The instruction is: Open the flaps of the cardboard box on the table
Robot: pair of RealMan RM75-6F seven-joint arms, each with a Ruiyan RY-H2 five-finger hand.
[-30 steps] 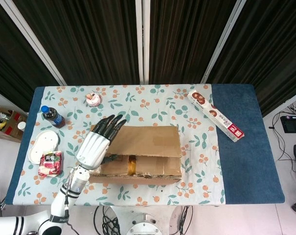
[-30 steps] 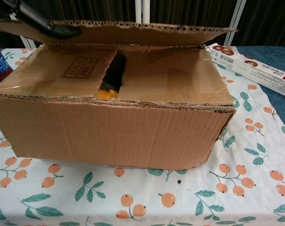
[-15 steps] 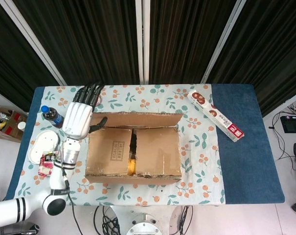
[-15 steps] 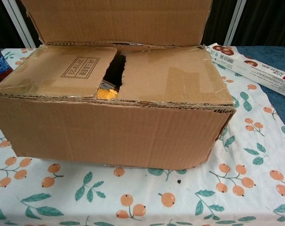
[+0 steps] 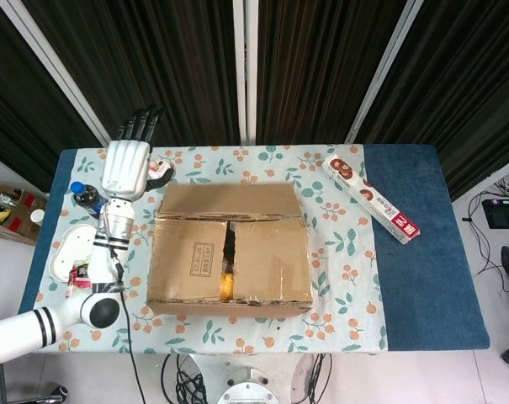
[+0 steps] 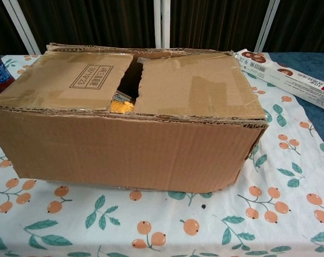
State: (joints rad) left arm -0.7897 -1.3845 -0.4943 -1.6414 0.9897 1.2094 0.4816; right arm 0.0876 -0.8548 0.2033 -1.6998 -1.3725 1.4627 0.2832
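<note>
The cardboard box (image 5: 229, 257) stands in the middle of the table, and fills the chest view (image 6: 129, 118). Its far long flap (image 5: 229, 201) is folded back, lying outward behind the box. The two inner flaps (image 5: 195, 257) still lie flat, with a dark gap (image 6: 128, 80) between them showing something yellow inside. My left hand (image 5: 126, 164) is raised at the far left of the box, fingers spread and holding nothing, apart from the flap. It does not show in the chest view. My right hand is in neither view.
A blue-capped bottle (image 5: 87, 199) and a small pink cup (image 5: 160, 171) stand near my left hand. A white dish (image 5: 69, 250) and a red packet (image 5: 79, 273) lie at the left edge. A long foil-wrap carton (image 5: 370, 199) lies at the far right.
My left hand lifted the far long flap from over the box, swung it back until it fell behind, then drew away up and to the far left.
</note>
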